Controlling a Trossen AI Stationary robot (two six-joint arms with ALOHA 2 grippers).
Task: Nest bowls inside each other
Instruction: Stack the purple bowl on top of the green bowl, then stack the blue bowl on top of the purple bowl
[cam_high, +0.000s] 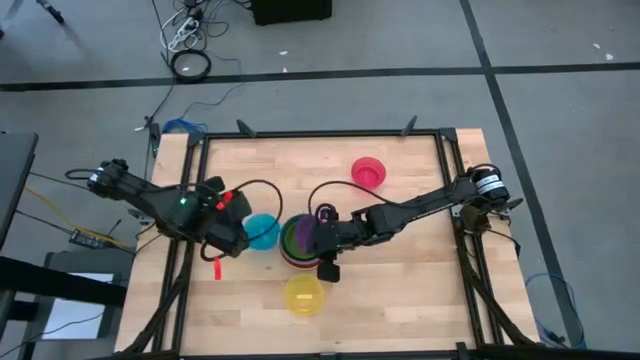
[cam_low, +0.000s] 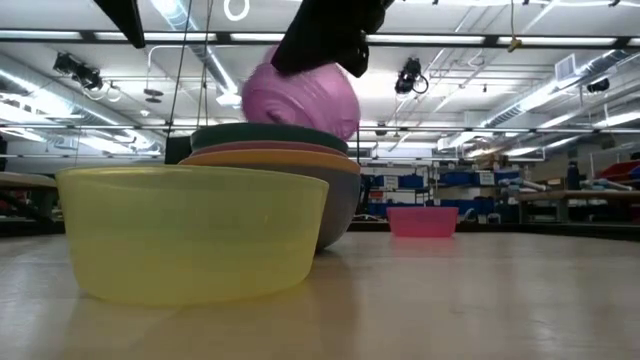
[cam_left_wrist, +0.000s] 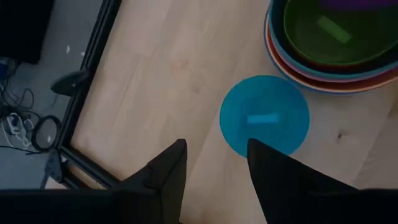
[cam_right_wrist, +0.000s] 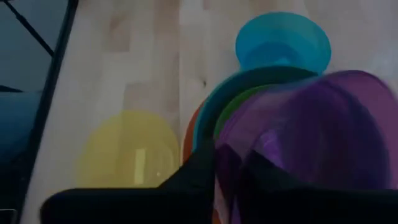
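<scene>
The nested stack of bowls (cam_high: 296, 243) sits near the middle of the table (cam_high: 400, 290), and everything else can be placed from it. To its left, the left gripper (cam_high: 232, 240) hovers above the wood with its fingers (cam_left_wrist: 163, 177) spread and nothing between them. Between that gripper and the stack stands a light blue bowl (cam_high: 262, 230), just beside the stack's rim. In the stack itself a green bowl (cam_left_wrist: 333, 31) lies inside a teal one, with orange and red-orange rims showing below. Over the stack, the right gripper (cam_high: 322, 240) pinches the rim of a purple bowl (cam_right_wrist: 317, 134), tilted above the green one. A yellow bowl (cam_high: 304, 295) stands just in front of the stack, and a pink bowl (cam_high: 368, 171) stands well apart, behind and to its right.
</scene>
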